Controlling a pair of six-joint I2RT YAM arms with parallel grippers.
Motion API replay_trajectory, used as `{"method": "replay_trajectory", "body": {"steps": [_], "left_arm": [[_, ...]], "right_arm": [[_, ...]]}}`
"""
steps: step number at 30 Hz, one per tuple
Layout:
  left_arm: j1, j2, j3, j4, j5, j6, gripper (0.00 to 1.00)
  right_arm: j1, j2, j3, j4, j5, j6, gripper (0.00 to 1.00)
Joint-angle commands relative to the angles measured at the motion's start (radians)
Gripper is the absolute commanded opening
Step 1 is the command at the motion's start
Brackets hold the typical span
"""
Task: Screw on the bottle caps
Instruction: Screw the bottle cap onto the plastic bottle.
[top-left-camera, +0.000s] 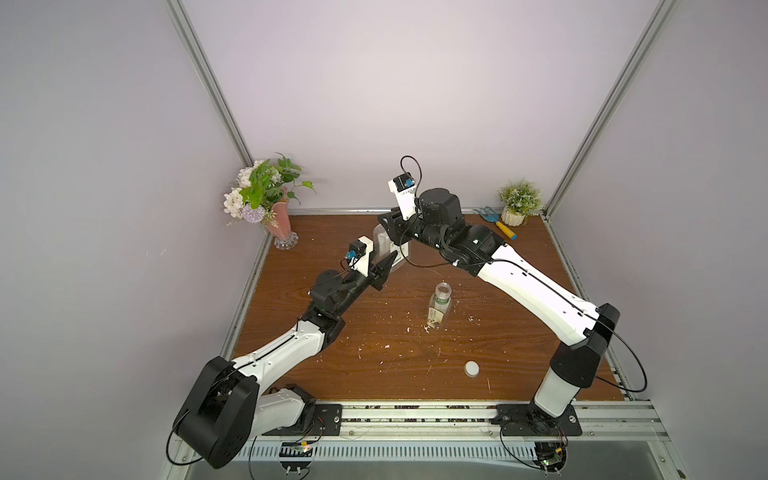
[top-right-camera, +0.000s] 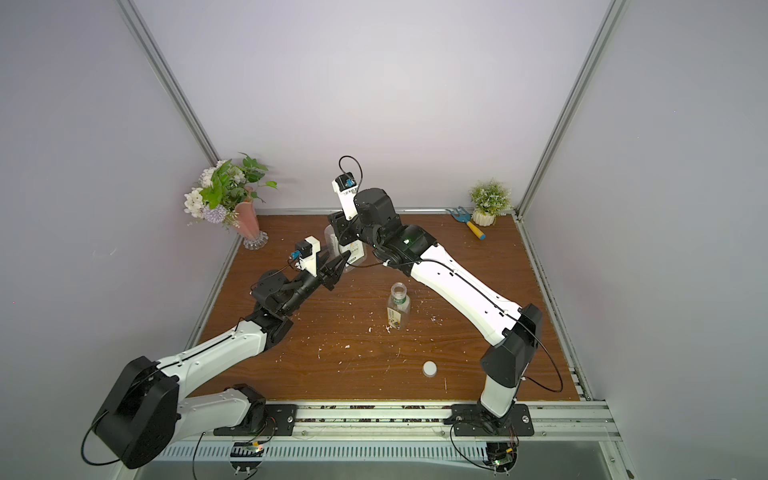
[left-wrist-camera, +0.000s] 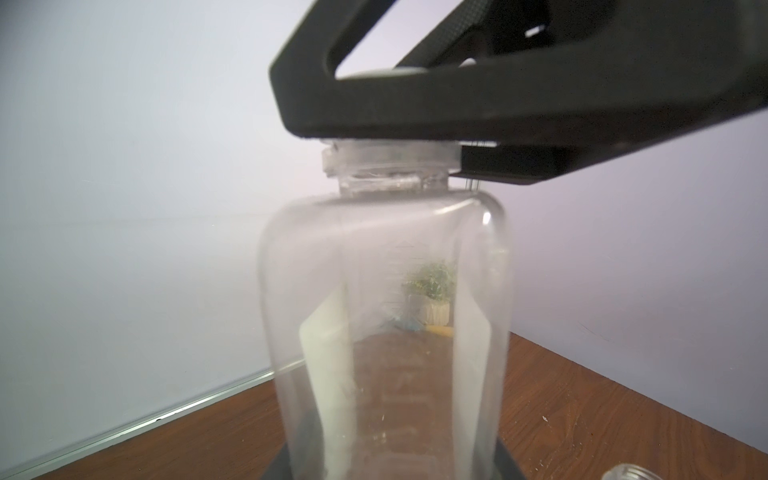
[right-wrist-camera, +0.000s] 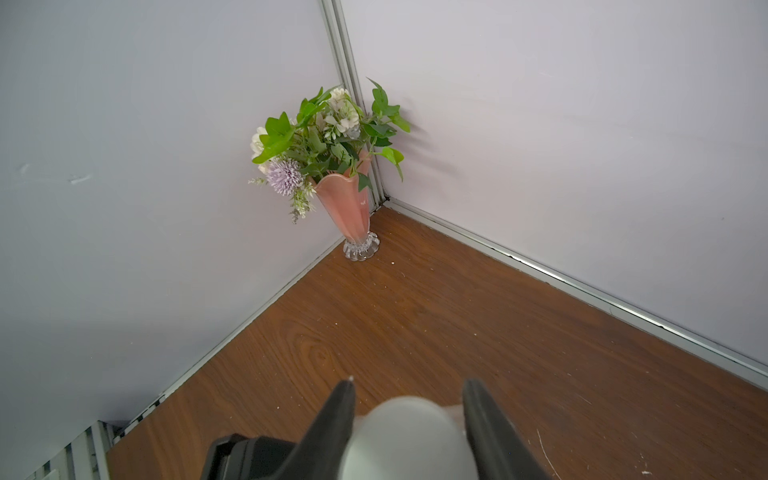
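I see my wood-grain table (top-left-camera: 395, 382) carrying an open round bottle (top-left-camera: 439, 309), a loose white cap (top-left-camera: 472, 367), a flower vase (top-left-camera: 277, 226), a potted plant (top-left-camera: 517, 203) and a toy rake (top-left-camera: 505, 228).

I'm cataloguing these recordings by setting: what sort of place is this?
Probably a robot test booth: plain walls in aluminium framing, two arms bolted to a rail, staged decor like the flower vase.

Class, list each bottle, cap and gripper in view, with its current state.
Squarish clear plastic bottle: upright, gripped.
Round slim clear plastic bottle: upright, uncapped.
Loose white round plastic cap: lying on the table.
Held white round plastic cap: at the squarish bottle's mouth.
Left gripper: shut on the squarish bottle.
Right gripper: shut on the held cap.
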Motion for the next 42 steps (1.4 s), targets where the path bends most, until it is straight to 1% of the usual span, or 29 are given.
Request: {"method": "replay_trajectory", "body": {"steps": [1, 3, 4, 6, 8, 11, 16, 19, 22, 28, 30, 35, 39, 42], "left_arm": [[-0.020, -0.015, 0.016, 0.091, 0.033, 0.037, 0.00], [-0.019, -0.013, 0.014, 0.091, 0.040, 0.035, 0.00], [-0.019, -0.013, 0.015, 0.091, 0.044, 0.035, 0.00], [-0.019, -0.009, 0.016, 0.091, 0.051, 0.034, 0.00], [-0.019, -0.005, 0.016, 0.091, 0.060, 0.035, 0.00], [-0.019, 0.000, 0.015, 0.091, 0.069, 0.033, 0.00], [-0.020, 0.007, 0.016, 0.090, 0.089, 0.028, 0.00], [-0.020, 0.015, 0.019, 0.089, 0.104, 0.022, 0.00], [-0.020, 0.022, 0.022, 0.091, 0.122, 0.017, 0.01], [-0.018, 0.030, 0.028, 0.090, 0.152, 0.010, 0.01], [-0.017, 0.034, 0.030, 0.090, 0.160, 0.006, 0.01], [-0.013, 0.041, 0.036, 0.084, 0.182, -0.002, 0.01], [-0.012, 0.042, 0.037, 0.083, 0.185, -0.002, 0.01], [-0.011, 0.045, 0.041, 0.082, 0.189, -0.005, 0.01]], "right_arm": [[0.029, 0.004, 0.053, -0.077, -0.052, 0.030, 0.50], [0.013, 0.011, 0.090, -0.100, -0.079, 0.009, 0.55], [0.006, 0.018, 0.111, -0.113, -0.102, -0.004, 0.61], [-0.008, 0.030, 0.157, -0.141, -0.147, -0.022, 0.67], [-0.026, 0.041, 0.197, -0.164, -0.208, -0.045, 0.76], [-0.062, 0.047, 0.228, -0.186, -0.271, -0.067, 0.80], [-0.146, 0.031, 0.224, -0.178, -0.431, -0.106, 0.82], [-0.181, 0.013, 0.194, -0.157, -0.509, -0.144, 0.82], [-0.224, -0.025, 0.113, -0.089, -0.626, -0.175, 0.79], [-0.284, -0.074, -0.021, 0.008, -0.795, -0.180, 0.65], [-0.291, -0.081, -0.047, 0.028, -0.817, -0.180, 0.60], [-0.303, -0.113, -0.122, 0.103, -0.904, -0.172, 0.57], [-0.306, -0.126, -0.140, 0.112, -0.936, -0.179, 0.57], [-0.308, -0.126, -0.143, 0.101, -0.947, -0.188, 0.52]]}}
